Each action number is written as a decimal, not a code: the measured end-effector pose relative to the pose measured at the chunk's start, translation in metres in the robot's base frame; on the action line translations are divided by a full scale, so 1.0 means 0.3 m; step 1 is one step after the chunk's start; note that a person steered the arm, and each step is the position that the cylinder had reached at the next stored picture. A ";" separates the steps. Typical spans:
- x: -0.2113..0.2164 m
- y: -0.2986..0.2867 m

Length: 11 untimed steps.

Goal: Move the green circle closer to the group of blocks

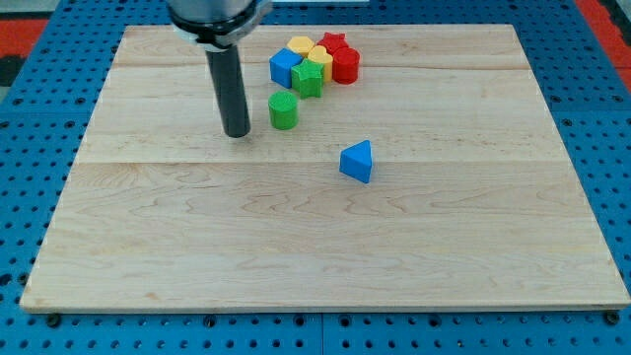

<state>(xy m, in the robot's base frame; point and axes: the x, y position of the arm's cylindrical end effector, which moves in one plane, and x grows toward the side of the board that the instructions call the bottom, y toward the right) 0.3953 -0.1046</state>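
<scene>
The green circle (283,109) stands on the wooden board (315,237), just below and left of the group of blocks at the view's top. The group holds a blue cube (285,67), a green star (309,78), a yellow block (302,45), a yellow heart (320,56), a red star (335,42) and a red cylinder (346,65). A small gap separates the green circle from the blue cube and green star. My tip (237,132) rests on the board to the left of the green circle, apart from it.
A blue triangle (357,161) lies alone near the board's middle, below and right of the green circle. The board sits on a blue pegboard (30,197).
</scene>
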 end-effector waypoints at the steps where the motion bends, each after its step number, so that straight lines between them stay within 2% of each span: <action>1: -0.089 0.102; 2: -0.162 0.313; 5: -0.084 0.323; 8: -0.113 0.530; 9: -0.076 0.633; 10: -0.180 0.624; 11: -0.183 0.595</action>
